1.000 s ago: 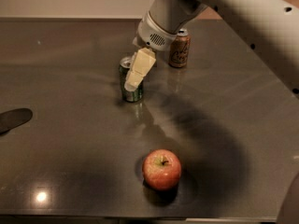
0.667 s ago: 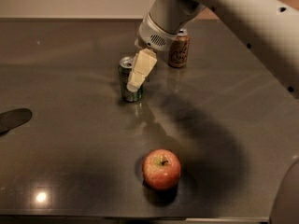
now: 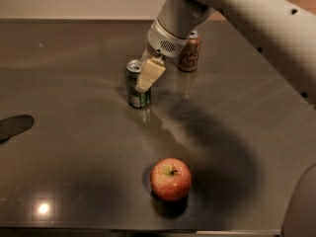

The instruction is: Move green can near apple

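Note:
The green can (image 3: pixel 135 89) stands upright on the dark table (image 3: pixel 74 132), left of the middle, with its silver top showing. My gripper (image 3: pixel 146 79) is right at the can's upper right side and overlaps it in the camera view, with the arm reaching in from the upper right. The red apple (image 3: pixel 170 178) with yellowish patches and a short stem sits near the front edge, well in front of the can and a little to its right.
A brown can with script lettering (image 3: pixel 189 53) stands behind and to the right of the green can, partly behind my wrist. A dark flat shape (image 3: pixel 14 126) lies at the left edge. My arm's shadow falls across the table's right middle.
My gripper has closed from fully open to about half open. The gripper has stayed at the green can's upper right side, and the can and the apple stand where they were.

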Robot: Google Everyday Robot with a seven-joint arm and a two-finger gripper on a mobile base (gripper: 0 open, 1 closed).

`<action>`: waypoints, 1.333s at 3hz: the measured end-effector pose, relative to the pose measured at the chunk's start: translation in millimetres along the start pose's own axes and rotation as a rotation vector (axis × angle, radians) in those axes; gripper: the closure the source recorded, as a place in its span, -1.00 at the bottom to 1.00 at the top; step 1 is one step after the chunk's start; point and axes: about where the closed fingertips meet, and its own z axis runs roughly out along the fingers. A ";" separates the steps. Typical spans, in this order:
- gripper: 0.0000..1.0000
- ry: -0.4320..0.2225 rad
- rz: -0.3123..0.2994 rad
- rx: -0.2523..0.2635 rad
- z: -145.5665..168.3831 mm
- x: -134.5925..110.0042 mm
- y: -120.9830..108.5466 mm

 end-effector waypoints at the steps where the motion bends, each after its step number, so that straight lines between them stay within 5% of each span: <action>1: 0.30 -0.013 -0.025 -0.032 3.3 -7.1 12.0; 3: 1.00 -0.036 -0.067 -0.067 -23.6 -11.0 45.5; 4: 1.00 -0.033 -0.082 -0.069 -54.0 -4.2 66.9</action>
